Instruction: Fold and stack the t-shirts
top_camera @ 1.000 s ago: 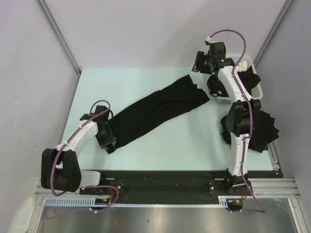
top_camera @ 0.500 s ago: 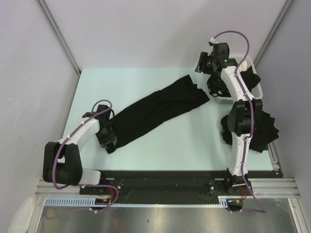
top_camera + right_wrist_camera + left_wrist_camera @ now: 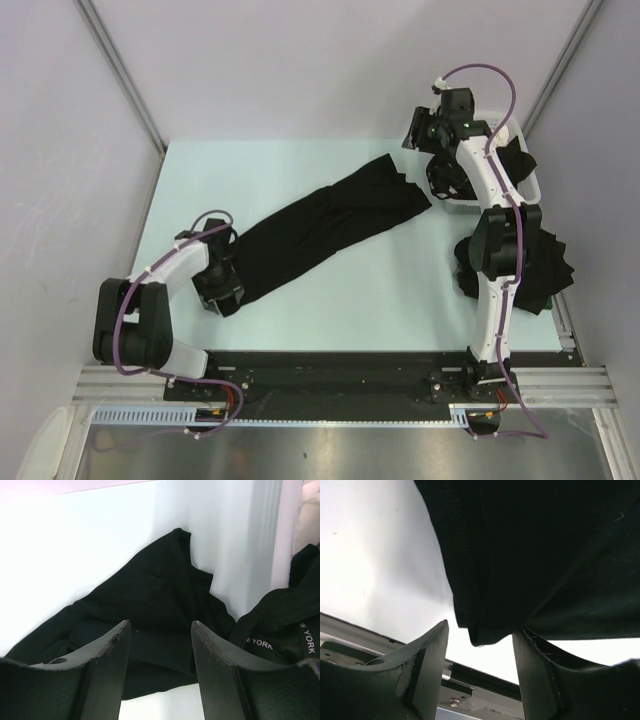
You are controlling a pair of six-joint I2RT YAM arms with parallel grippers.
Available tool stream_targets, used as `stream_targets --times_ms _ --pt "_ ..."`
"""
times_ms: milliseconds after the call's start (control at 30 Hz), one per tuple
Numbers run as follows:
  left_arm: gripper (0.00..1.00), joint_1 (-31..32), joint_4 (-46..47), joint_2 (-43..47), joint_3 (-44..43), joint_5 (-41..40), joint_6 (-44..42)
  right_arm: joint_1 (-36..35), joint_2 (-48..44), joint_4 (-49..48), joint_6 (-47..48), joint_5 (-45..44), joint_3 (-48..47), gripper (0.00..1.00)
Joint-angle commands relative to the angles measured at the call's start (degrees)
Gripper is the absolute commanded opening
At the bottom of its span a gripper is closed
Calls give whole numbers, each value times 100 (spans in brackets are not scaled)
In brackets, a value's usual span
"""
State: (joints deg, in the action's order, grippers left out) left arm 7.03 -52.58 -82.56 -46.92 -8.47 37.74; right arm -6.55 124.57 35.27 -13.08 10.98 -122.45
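Note:
A black t-shirt (image 3: 330,228) lies stretched in a long diagonal band on the pale table, from near left to far right. My left gripper (image 3: 226,298) is at its near-left end. In the left wrist view the left gripper (image 3: 480,642) is open, and the shirt's corner (image 3: 530,555) hangs just above the gap, not pinched. My right gripper (image 3: 412,130) is open and empty, above the table past the shirt's far end (image 3: 150,605). More black t-shirts fill the white basket (image 3: 512,128); one there (image 3: 280,630) shows "NEW YORK" lettering.
Another black shirt heap (image 3: 545,265) lies at the table's right edge, beside my right arm. The basket's white wall (image 3: 260,530) stands just right of my right gripper. A black rail (image 3: 330,365) runs along the table's near edge.
My left arm's elbow has shifted slightly forward, while its gripper stayed at the shirt's near end. My right wrist has shifted slightly right, toward the basket.

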Motion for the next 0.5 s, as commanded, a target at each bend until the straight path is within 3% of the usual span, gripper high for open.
stream_targets --times_ms 0,167,267,433,467 --pt "60 44 378 -32 112 187 199 109 -144 -152 -98 176 -68 57" --pt "59 62 608 -189 104 337 208 355 -223 -204 -300 369 46 57" --pt "53 80 705 -347 112 363 173 452 -302 -248 -362 440 107 57" --pt "42 132 740 -480 130 425 190 496 -311 -257 -388 493 108 57" --pt "29 141 749 -462 147 425 173 496 -311 -257 -379 493 108 57"
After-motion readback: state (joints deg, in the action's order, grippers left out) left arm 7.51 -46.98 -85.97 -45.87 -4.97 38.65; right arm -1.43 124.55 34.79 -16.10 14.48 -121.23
